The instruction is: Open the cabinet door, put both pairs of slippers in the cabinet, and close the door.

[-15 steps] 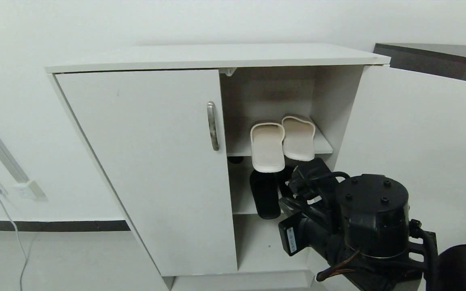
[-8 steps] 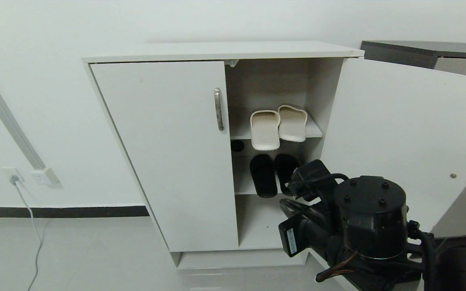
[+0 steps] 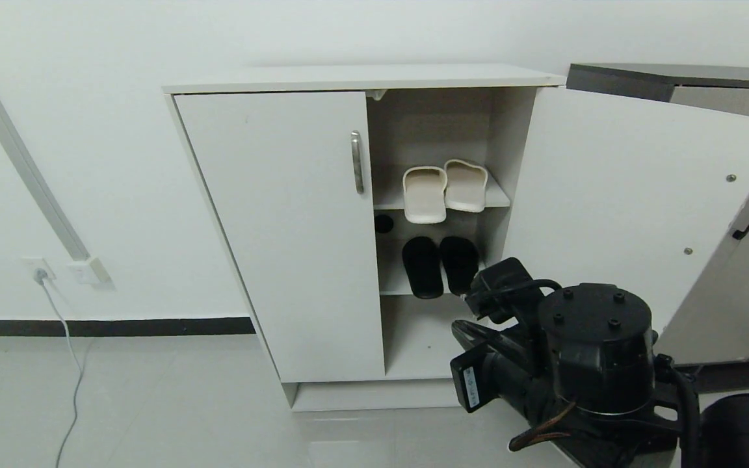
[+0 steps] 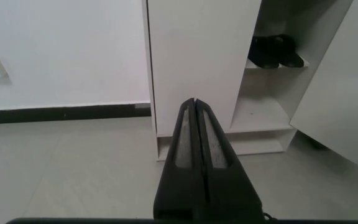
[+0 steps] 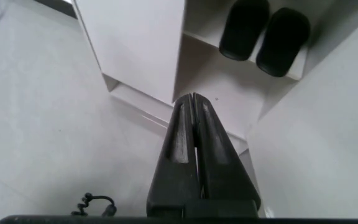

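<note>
**Closing stage.** Cream slippers (image 3: 445, 190) lay on the upper shelf of the cabinet (image 3: 361, 77), black slippers (image 3: 441, 265) on the shelf below. The right door (image 3: 621, 208) stood wide open. Left claw (image 4: 194, 107) and right claw (image 5: 193, 99) hung before the cabinet, pressed closed and empty. Next, judged: swing the door's free edge leftward until it meets the frame.

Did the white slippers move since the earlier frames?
No. The white slippers keep their place on the upper shelf, left one overhanging its edge; the whole view shifted: the camera moved.

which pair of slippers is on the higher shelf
The white pair, on the upper shelf; the black pair sits below it.
</note>
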